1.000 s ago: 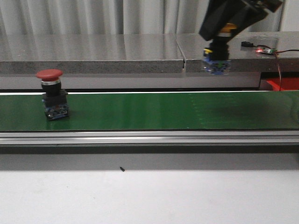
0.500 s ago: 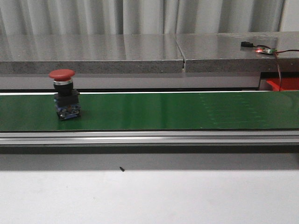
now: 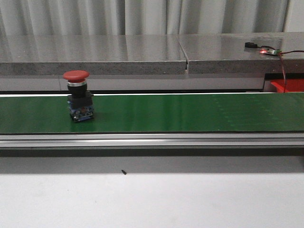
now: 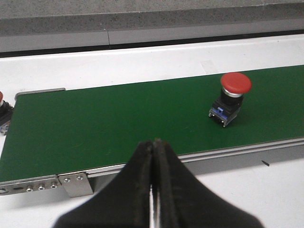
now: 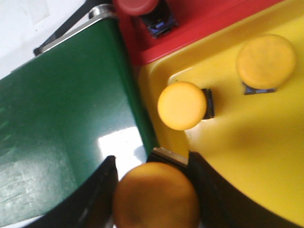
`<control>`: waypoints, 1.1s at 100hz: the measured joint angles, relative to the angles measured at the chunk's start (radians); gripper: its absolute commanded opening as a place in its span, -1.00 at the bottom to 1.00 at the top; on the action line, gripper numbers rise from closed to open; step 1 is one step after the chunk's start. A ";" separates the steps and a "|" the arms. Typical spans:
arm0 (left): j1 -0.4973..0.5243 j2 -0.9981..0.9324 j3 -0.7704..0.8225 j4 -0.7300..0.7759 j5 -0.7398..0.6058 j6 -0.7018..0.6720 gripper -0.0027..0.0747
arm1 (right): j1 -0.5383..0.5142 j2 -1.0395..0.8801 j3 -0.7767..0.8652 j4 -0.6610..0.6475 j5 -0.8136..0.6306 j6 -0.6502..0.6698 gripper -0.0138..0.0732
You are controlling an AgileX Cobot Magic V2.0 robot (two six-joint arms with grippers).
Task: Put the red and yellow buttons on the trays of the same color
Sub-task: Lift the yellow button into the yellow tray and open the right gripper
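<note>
Right now the right gripper [image 5: 152,190] pinches a yellow button [image 5: 156,197] between its fingers, the cap facing its camera, and hangs over the edge where the green belt [image 5: 61,123] meets the yellow tray [image 5: 247,156]. The tray lies just ahead of the held button, so the coming move looks like a short carry inward and a release. Two yellow buttons [image 5: 182,105] already lie in that tray, and a red one [image 5: 137,7] sits in the red tray [image 5: 190,19] beyond.

A second red button [image 3: 78,96] stands upright on the belt, toward its left part in the front view, long axis vertical. The left gripper [image 4: 154,190] has its fingers pressed together and holds nothing; the button lies ahead of it and off to one side, well apart. The left arm seems the nearer one for it.

Only the right wrist view shows the tray contents and the held button; the front view shows neither arm, and just a red corner at its right edge.
</note>
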 measured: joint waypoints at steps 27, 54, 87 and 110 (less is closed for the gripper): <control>0.000 0.000 0.000 0.000 0.000 0.000 -0.98 | -0.052 0.000 0.096 0.000 -0.119 0.013 -0.21; 0.000 0.000 0.000 0.000 0.000 0.000 -0.98 | -0.052 0.000 0.199 0.006 -0.259 0.017 -0.21; 0.000 0.000 0.000 0.000 0.000 0.000 -0.98 | -0.052 0.000 0.265 0.035 -0.359 0.017 -0.21; 0.000 0.000 0.000 0.000 0.000 0.000 -0.98 | -0.036 0.013 0.274 0.043 -0.368 0.017 -0.21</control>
